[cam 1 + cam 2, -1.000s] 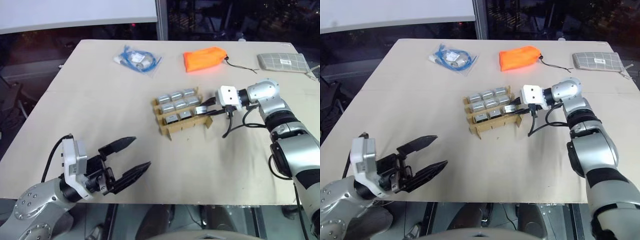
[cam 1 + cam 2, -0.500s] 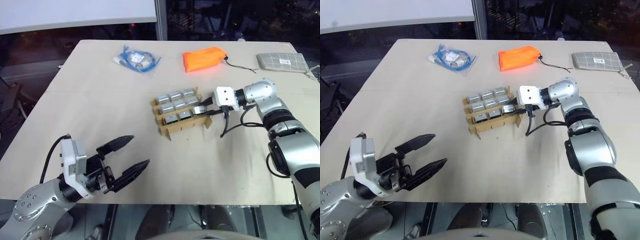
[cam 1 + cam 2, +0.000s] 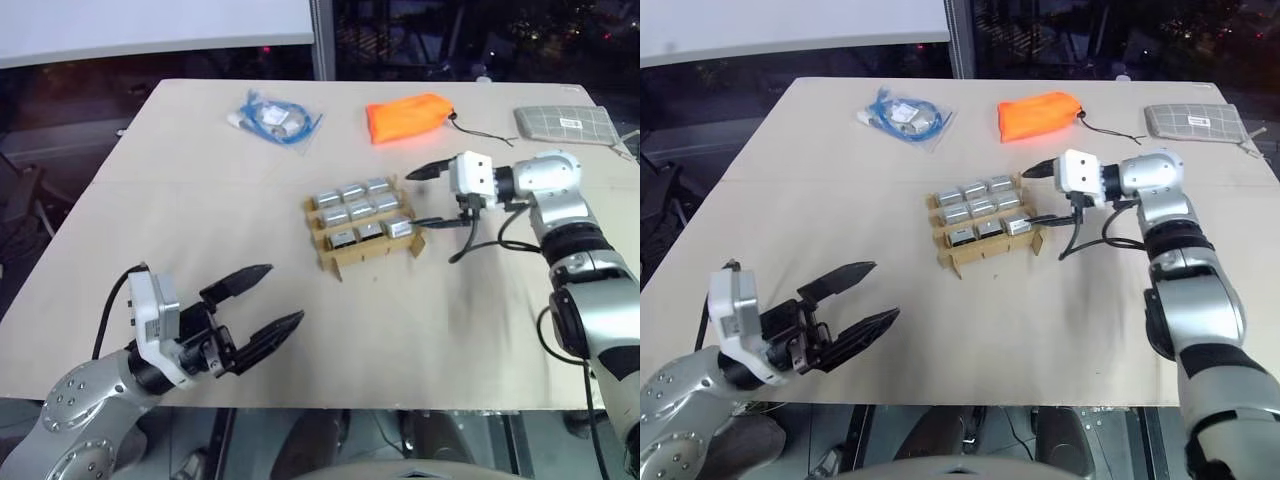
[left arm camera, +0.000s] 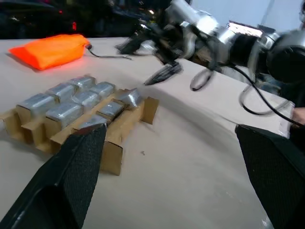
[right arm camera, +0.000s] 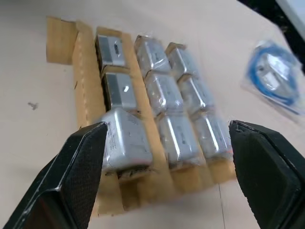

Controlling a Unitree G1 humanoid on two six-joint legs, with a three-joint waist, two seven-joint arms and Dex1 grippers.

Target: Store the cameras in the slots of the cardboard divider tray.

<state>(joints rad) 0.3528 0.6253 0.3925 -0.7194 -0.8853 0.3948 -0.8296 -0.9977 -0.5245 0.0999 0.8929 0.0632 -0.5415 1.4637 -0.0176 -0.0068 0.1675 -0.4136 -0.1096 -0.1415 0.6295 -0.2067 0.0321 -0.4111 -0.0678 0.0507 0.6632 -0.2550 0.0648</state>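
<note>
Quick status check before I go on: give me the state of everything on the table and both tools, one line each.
cardboard divider tray: flat on the table, all nine slots filled.
cameras: nine in the slots; the corner one nearest the right tool sits tilted, not fully down.
right tool: open, empty, beside the tray.
left tool: open, empty, near the table's front edge.
orange pouch: closed, lying flat.
grey checked pouch: lying flat.
bagged blue cable: coiled, sealed in its bag.

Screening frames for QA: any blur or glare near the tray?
Left wrist view: right gripper smeared by blur, cardboard divider tray soft. Right wrist view: cameras show sheen, own fingers sharp. Eye views: tray sharp, table evenly lit.
</note>
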